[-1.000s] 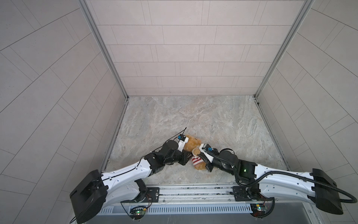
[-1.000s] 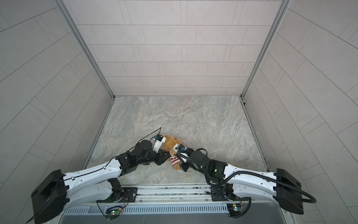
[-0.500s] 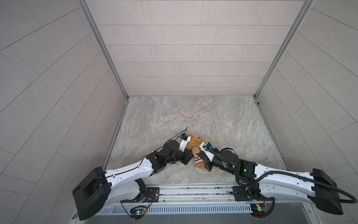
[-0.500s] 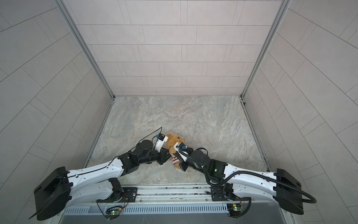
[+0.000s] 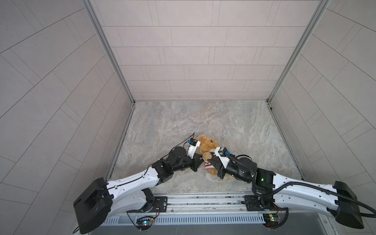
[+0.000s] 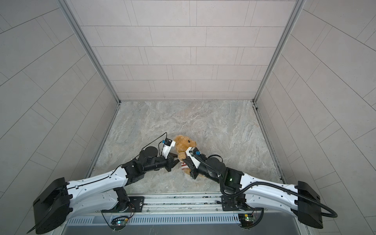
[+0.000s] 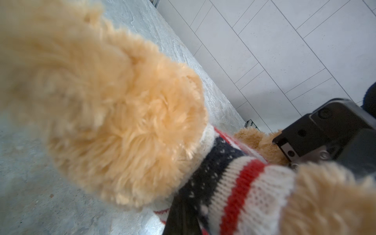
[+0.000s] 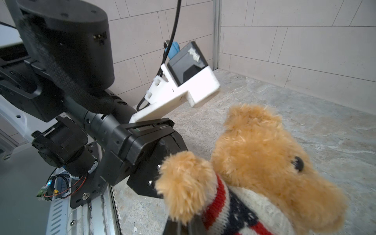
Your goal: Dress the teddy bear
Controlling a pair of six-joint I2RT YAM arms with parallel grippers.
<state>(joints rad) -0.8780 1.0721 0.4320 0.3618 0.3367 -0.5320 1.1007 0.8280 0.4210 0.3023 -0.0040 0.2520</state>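
Rail [image 5: 203, 200]: runs along the near edge, on the near side of the teddy bear [image 5: 205, 144].
Left gripper [image 5: 198, 160]: in tight at the bear's left flank. The jaws are closed narrow and, in the left wrist view, pinch the knit of the sweater [image 7: 240, 179] beside the sleeve.
Right gripper [image 5: 211, 162]: pressed against the bear's chest from the other side. The jaws are closed narrow and their tips are sunk in the sweater just under the paw.
Teddy bear: between the two grippers and touching both. Its head points away from the rail, and one paw pokes out of a striped sleeve.
Sweater: red, white and navy, on the bear's body.
Tabletop [image 5: 203, 118]: marbled grey, lying open beyond the bear's head.
Back wall [image 5: 193, 57]: pale tiles, well beyond the bear.
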